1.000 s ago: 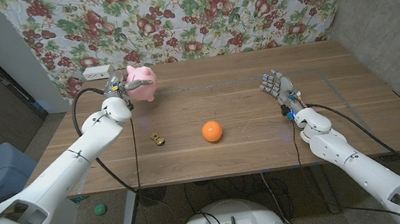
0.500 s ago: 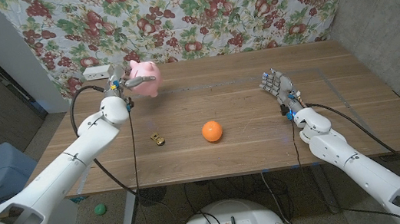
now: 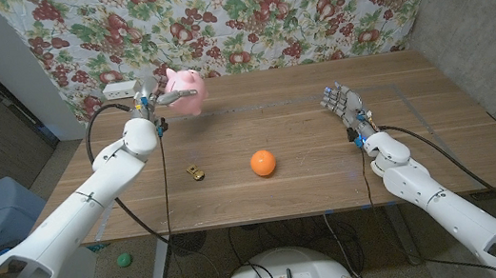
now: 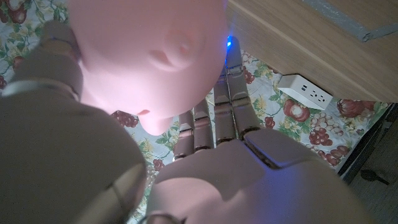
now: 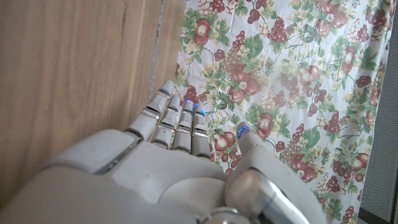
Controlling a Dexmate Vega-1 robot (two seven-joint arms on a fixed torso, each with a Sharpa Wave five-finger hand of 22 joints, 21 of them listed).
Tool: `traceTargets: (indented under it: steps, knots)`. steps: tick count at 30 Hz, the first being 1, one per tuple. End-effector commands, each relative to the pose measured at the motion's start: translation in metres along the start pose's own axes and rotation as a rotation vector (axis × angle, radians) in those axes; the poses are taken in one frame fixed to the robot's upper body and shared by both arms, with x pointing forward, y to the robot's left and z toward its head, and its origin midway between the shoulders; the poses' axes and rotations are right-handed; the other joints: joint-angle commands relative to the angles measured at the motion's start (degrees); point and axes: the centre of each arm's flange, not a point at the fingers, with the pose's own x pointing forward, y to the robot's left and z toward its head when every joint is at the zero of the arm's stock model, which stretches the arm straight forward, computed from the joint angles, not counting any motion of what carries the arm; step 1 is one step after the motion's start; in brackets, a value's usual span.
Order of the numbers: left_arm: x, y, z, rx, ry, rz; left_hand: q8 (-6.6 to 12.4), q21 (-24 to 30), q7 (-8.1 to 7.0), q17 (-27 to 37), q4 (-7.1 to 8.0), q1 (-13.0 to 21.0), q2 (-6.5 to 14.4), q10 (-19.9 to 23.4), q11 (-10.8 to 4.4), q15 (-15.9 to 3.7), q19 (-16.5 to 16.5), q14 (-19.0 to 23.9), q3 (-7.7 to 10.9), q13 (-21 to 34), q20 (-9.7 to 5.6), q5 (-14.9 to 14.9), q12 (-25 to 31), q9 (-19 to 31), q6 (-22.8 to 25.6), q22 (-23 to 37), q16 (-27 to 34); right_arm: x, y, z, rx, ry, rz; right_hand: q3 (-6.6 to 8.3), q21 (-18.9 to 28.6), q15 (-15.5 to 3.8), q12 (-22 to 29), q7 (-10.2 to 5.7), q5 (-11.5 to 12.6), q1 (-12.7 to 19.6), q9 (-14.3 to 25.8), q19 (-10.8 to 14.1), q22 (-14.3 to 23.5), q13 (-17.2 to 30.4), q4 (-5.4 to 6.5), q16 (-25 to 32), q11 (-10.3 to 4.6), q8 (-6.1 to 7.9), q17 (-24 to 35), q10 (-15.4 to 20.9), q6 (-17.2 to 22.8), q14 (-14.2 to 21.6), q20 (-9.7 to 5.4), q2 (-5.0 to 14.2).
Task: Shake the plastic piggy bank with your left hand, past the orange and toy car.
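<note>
My left hand holds the pink plastic piggy bank in the air above the table's far left corner. Seen from the left wrist, the pink body is very close, with my fingers curled around it. On the table lie the orange near the middle and the small toy car to its left, both nearer to me than the bank. My right hand hovers above the table's right side, fingers apart and holding nothing; the right wrist view shows its fingers reaching out straight.
A white power strip sits at the table's far left edge and appears again as a white power strip by the left wrist. A floral cloth hangs behind the wooden table. A grey wall stands on the right.
My left hand has carried the piggy bank upward and to the right, away from the table top. The right hand, orange and toy car have stayed put.
</note>
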Motion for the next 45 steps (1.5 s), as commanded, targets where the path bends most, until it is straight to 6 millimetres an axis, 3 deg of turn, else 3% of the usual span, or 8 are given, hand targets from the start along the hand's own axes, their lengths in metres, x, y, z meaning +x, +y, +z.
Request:
traceTargets:
  steps: [1, 45]
  knots:
    - [-0.005, 0.0, 0.012, -0.057, -0.072, -0.025, 5.45, 0.59, -9.36, 3.68, 0.12, 27.17, 26.46, 18.84, -18.58, -29.31, 8.77, 20.63, 0.65, 15.57, -17.8, 2.57, 0.37, 2.31, 21.72, 0.0, 0.43, 0.001, 0.004, 0.009, 0.0, -0.033, 0.023, 0.32, -0.19, 0.05, -0.1, 0.03, 0.22, 0.43, 0.32, 0.78, 0.27, 0.1, -0.3, 0.0, 0.03, 0.2, 0.01, 0.4, 0.49, 0.62, -0.02, -0.06]
    - [-0.009, 0.001, 0.027, -0.255, -0.157, -0.157, 4.97, 3.76, -9.18, 5.61, 0.17, 27.14, 25.93, 19.44, -18.38, -29.29, 7.44, 20.81, 1.22, 16.53, -17.75, 3.26, -0.53, 2.06, 22.13, -1.7, -0.01, -0.008, 0.009, 0.016, 0.014, -0.069, 0.032, 0.07, -1.28, 0.11, -0.19, 0.26, 0.18, 0.22, 0.31, 1.26, 0.28, 0.08, -1.09, -0.42, 0.25, 0.15, -0.28, 0.39, 0.42, 0.79, 0.05, -0.23]
